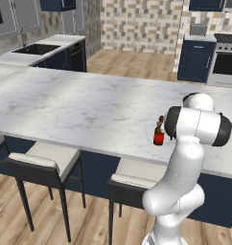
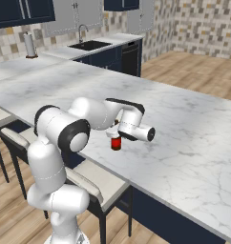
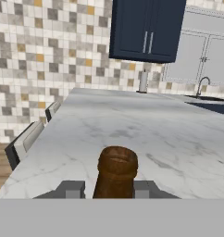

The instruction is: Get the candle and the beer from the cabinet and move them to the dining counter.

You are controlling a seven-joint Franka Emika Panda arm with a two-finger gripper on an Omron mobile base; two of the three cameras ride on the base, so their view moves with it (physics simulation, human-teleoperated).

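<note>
The brown glass beer bottle with the red label (image 1: 158, 137) stands upright on the long white grey-veined marble dining counter (image 1: 79, 107), close to the near edge above the stools. In the right base view the bottle's red lower body (image 2: 116, 142) shows just below the white arm's hand, its foot on the slab. The hand view looks down past the bottle's brown neck top (image 3: 117, 169), which rises between the two grey finger pads (image 3: 71, 189), one on each side. The two-finger gripper (image 3: 107, 190) brackets the neck with its jaws drawn close; a thin gap seems to show on each side, and whether the pads actually press the glass cannot be told. Around the bottle the marble lies bare. Cushioned dark-legged stools with pale seats (image 1: 47, 160) stand tucked against the counter's navy base. Beyond the slab, a dark navy wall cabinet with long silver bar handles (image 3: 147, 30) hangs on the beige mosaic tile wall (image 3: 49, 55). A sink with a curved tap (image 2: 89, 44) sits in the far worktop; a steel range (image 1: 226, 60) stands to the right.
</note>
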